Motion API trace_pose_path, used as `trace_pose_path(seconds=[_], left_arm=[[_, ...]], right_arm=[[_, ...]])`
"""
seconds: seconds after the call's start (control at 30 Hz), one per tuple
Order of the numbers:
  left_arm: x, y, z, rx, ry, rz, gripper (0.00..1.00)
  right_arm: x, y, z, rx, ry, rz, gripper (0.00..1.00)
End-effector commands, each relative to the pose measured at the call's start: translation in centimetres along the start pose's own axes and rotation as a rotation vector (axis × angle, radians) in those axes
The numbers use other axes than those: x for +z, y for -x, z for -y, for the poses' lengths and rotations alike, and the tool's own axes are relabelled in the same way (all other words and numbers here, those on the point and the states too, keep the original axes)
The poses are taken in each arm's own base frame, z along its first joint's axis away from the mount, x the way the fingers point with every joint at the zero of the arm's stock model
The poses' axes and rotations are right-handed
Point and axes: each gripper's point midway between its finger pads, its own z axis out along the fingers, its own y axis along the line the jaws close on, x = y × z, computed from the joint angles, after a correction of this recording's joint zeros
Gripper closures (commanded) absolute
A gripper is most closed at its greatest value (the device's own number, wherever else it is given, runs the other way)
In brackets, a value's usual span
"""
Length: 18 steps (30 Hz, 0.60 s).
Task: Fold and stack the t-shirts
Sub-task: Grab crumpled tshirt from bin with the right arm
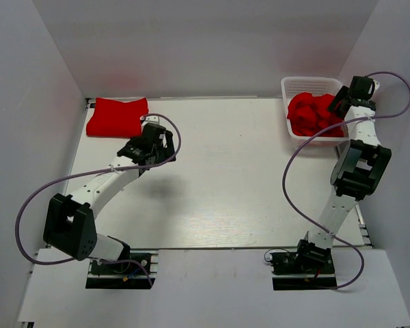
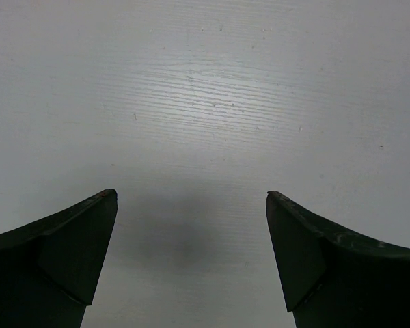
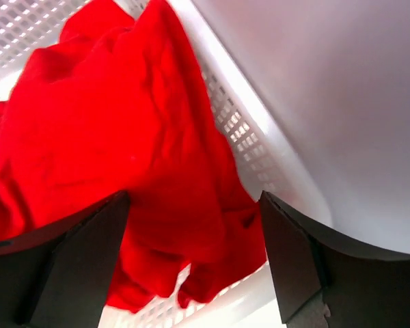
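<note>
**Right arm over the basket, left arm waiting by the folded pile**

In the top view the folded t-shirt (image 1: 116,116) lies flat at about ten o'clock on the table (image 1: 225,184), tucked into the far corner. That placing likely keeps the middle free for folding. Whether it is one shirt or several stacked cannot be told from here.

The left gripper (image 2: 191,197) hangs just beside it, toward four o'clock of the cloth. Its fingers are spread wide, with only bare tabletop between them and nothing held.

The white mesh basket (image 1: 306,85) sits at about two o'clock. The crumpled t-shirts (image 3: 116,137) are heaped inside it and rise toward its rim. The right gripper (image 3: 195,197) is poised over the basket's right side, angled down at the heap. Its fingers are parted, with a ridge of red cloth beneath the gap — not yet pinched.

This reads as the start of fetching the next shirt. A raised fold is the sensible place to close, since soft cloth bunches readily between the fingers, though a neighbouring shirt might drag out with it.
</note>
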Motion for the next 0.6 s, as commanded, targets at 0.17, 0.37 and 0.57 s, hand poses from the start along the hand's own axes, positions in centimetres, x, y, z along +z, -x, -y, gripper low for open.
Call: trace_pose_path(seconds=[0.17,0.37,0.57], left_arm=[[1.0,1.1,0.4,0.006,0.018,-0.003,0.0],[1.0,1.6,0.7,0.003,0.015,0.005,0.0],[1.0,1.6,0.7,0.003,0.015,0.005,0.0]], right_arm=[[1.9,1.2,-1.2,-0.003,0.11,0.006,0.28],[1.9,1.8,-3.8,0.0,0.287,0.025,0.66],[-1.5,6.2,-3.8,0.004,0.299,0.163,1.0]])
